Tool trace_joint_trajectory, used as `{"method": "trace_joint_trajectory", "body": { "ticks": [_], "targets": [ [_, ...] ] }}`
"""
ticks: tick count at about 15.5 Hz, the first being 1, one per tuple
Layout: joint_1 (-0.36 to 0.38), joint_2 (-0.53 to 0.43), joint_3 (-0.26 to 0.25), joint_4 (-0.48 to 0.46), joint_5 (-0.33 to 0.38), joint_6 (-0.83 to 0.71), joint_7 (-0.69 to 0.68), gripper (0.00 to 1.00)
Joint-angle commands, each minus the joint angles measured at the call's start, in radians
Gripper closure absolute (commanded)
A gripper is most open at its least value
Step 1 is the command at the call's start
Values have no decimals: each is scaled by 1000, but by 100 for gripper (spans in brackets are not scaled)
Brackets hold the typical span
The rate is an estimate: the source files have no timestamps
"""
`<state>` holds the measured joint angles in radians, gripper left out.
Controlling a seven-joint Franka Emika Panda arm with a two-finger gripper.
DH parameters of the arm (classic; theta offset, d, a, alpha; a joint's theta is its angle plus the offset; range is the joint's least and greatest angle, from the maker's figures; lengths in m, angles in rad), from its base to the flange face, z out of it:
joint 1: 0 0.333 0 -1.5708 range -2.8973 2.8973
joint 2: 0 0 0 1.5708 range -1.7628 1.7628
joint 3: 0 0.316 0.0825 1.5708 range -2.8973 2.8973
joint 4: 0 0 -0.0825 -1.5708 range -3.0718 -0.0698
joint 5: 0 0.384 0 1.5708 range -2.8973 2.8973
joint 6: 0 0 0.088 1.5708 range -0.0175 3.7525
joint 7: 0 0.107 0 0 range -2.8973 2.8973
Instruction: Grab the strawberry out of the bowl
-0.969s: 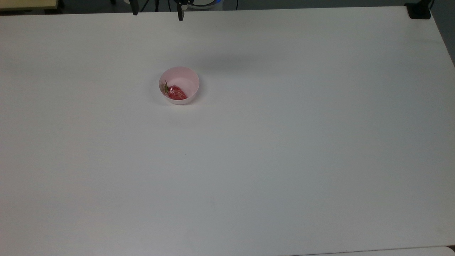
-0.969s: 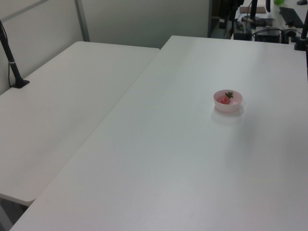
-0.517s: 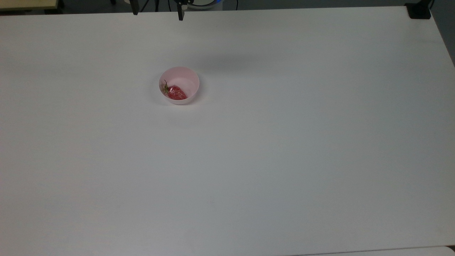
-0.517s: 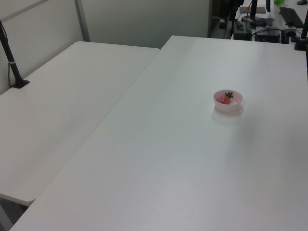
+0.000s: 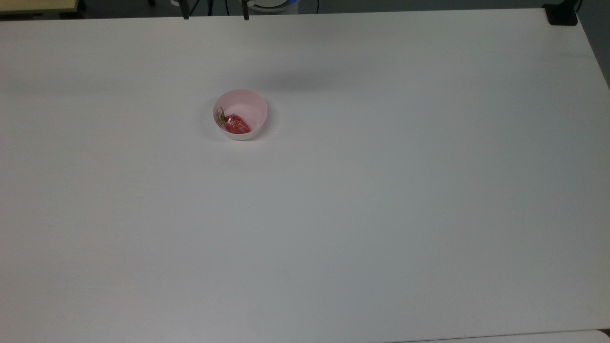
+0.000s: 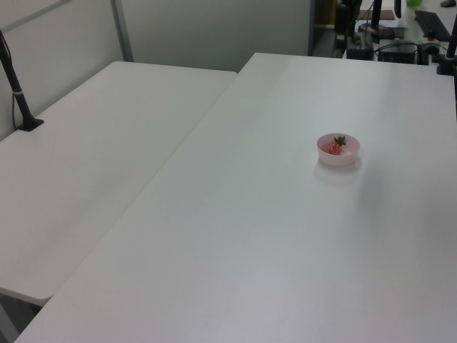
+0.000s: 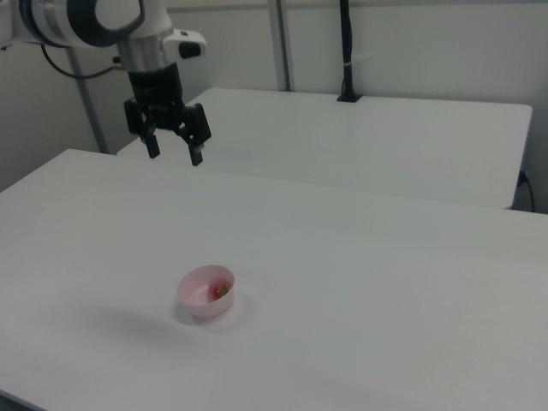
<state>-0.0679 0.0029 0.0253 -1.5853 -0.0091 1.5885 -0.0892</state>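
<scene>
A small pale pink bowl (image 5: pixel 240 114) (image 6: pixel 338 149) (image 7: pixel 205 292) stands on the white table. The red strawberry (image 5: pixel 236 124) (image 6: pixel 333 147) (image 7: pixel 217 291) with its green stem lies inside it. In the right view my gripper (image 7: pixel 175 154) hangs open and empty, high above the table and well up and to the left of the bowl. In the top view the two dark fingertips (image 5: pixel 246 14) poke in at the top edge, beyond the bowl.
The white table (image 5: pixel 362 200) spreads wide around the bowl. A second white table (image 6: pixel 86 164) adjoins it. A black post (image 7: pixel 347 51) stands on the far table, and a black clamp (image 5: pixel 561 14) sits at the table's corner.
In the top view the fingertips have drawn back toward the top edge, so less of them shows. Bowl and strawberry have not moved.
</scene>
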Motion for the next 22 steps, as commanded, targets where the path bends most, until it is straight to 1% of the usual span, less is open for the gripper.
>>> {"method": "trace_joint_trajectory", "body": {
  "ticks": [1,3,4,6,7,8,10,12,14,17,18,19,22],
  "targets": [
    [17,9,-15,-118,-75,8,-186,0],
    [26,23,-4,-180,-150,30,-198,0],
    [33,43,5,-230,-173,89,-192,0],
    [34,64,10,-304,-177,193,-179,0],
    [34,75,10,-315,-178,229,-178,0],
    [34,109,10,-315,-181,263,-191,0],
    [36,143,10,-314,-201,309,-231,0],
    [36,175,10,-312,-221,343,-302,1],
    [37,195,15,-312,-259,357,-380,3],
    [36,215,50,-312,-301,357,-463,3],
    [36,221,54,-314,-316,355,-463,3],
    [37,226,57,-312,-315,355,-440,3],
    [36,226,58,-317,-296,357,-284,3]
  ]
}}
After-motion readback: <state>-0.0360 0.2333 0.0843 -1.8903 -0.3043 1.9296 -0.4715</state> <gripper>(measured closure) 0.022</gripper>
